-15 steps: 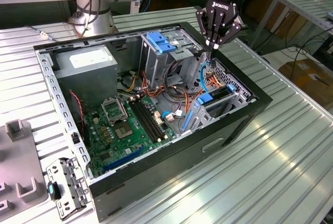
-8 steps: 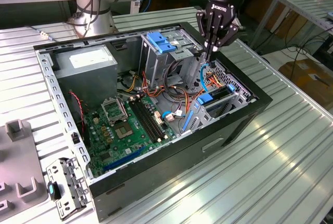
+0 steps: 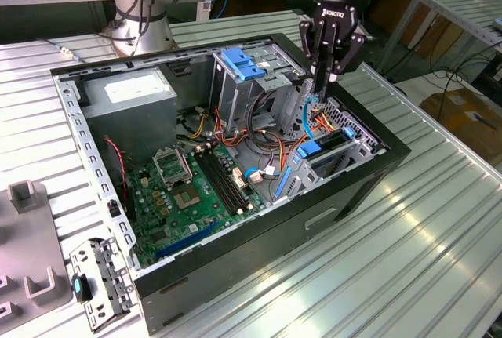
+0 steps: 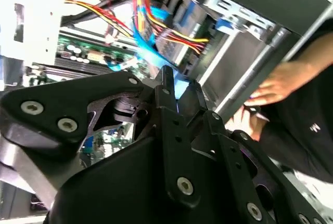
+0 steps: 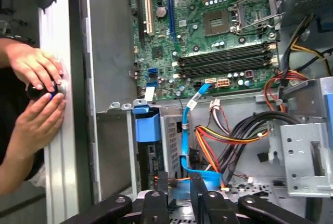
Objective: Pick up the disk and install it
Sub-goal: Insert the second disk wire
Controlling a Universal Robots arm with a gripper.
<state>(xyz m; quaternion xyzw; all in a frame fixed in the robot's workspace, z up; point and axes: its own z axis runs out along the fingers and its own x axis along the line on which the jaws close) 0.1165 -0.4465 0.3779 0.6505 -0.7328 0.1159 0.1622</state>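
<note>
- The disk (image 3: 314,150) is sitting in the low drive cage at the corner of the case (image 3: 259,252) nearest the exterior view's right. Its blue frame end is facing up and no finger is touching it.
- The gripper (image 3: 321,87) is hanging just above that corner, pointing down into the case. In the first wrist view its fingers (image 5: 161,185) are standing a little apart with nothing clamped, and a blue cable (image 5: 184,130) is showing through the gap.
- White lettering is running along the gripper body in the exterior view.
- Red, yellow and black wires are bunching inside the case beside the low cage.
- A blue latch (image 3: 239,63) is lying on top of the tall cage at the case's middle.
- The green board (image 3: 196,189) is covering the case floor, with four memory slots and a bare socket.
- The power supply (image 3: 129,95) is filling the case's far corner and carrying a white label, too small to read.
- Two hands (image 5: 36,68) are pressing on a small dark knob on the table just outside the case wall.
- A grey bracket (image 3: 98,283) is lying on the table (image 3: 392,259) beside the case's near corner.
</note>
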